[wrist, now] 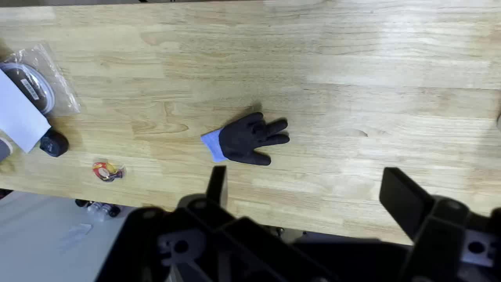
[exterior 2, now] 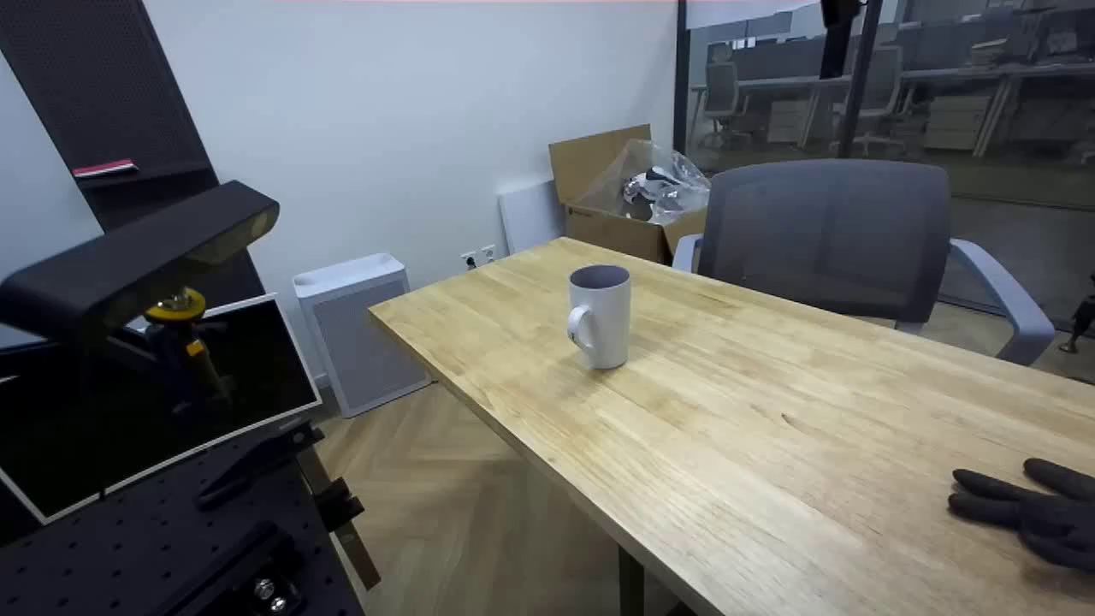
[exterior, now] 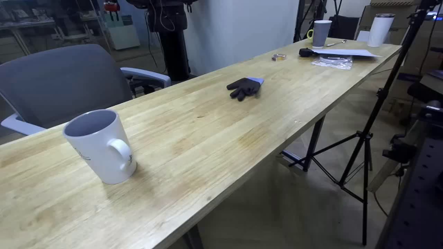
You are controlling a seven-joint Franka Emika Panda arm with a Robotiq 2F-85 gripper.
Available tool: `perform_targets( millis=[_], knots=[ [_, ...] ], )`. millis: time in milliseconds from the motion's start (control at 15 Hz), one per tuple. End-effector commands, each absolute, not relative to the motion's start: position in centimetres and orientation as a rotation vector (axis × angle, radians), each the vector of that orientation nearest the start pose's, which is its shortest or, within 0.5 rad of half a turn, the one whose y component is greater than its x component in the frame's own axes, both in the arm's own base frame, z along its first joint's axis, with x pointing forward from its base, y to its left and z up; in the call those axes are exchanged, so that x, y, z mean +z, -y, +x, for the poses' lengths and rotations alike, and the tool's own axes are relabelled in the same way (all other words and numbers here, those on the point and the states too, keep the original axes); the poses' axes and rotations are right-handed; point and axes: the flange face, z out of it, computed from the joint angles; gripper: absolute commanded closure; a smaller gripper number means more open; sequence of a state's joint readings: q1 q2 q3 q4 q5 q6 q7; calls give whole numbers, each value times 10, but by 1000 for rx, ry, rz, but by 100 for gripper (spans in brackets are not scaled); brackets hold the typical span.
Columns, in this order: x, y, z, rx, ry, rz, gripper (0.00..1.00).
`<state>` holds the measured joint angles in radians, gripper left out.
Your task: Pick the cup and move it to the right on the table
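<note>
The cup (exterior: 104, 152) is a large white mug with a grey inside. It stands upright on the light wood table (exterior: 193, 152). In an exterior view the cup (exterior 2: 609, 321) stands toward the table's far end, its handle facing the front edge. In the wrist view a thin grey sliver shows at the right edge; I cannot tell if it is the cup. My gripper (wrist: 306, 186) is open and empty above the table (wrist: 352, 98), its fingers wide apart, away from the cup. I cannot make out the gripper surely in the exterior views.
A black glove with a blue cuff (wrist: 242, 141) lies mid-table. A small tape roll (wrist: 105, 171), a plastic bag (wrist: 58, 86) and white paper (wrist: 19, 109) lie further along. A grey paper cup (exterior: 321, 34) and a white tumbler (exterior: 380, 30) stand at one end. A chair (exterior 2: 825, 239) stands beside the table.
</note>
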<state>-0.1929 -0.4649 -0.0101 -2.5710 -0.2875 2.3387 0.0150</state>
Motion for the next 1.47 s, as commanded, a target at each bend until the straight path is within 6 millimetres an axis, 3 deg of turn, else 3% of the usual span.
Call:
perform_targets(
  millis=[0, 1000, 1400],
  knots=[
    [445, 88, 406, -353, -69, -3367, 0],
    [444, 86, 407, -353, -63, -3362, 0],
    [444, 44, 411, -384, 110, -3356, 0]
  ],
)
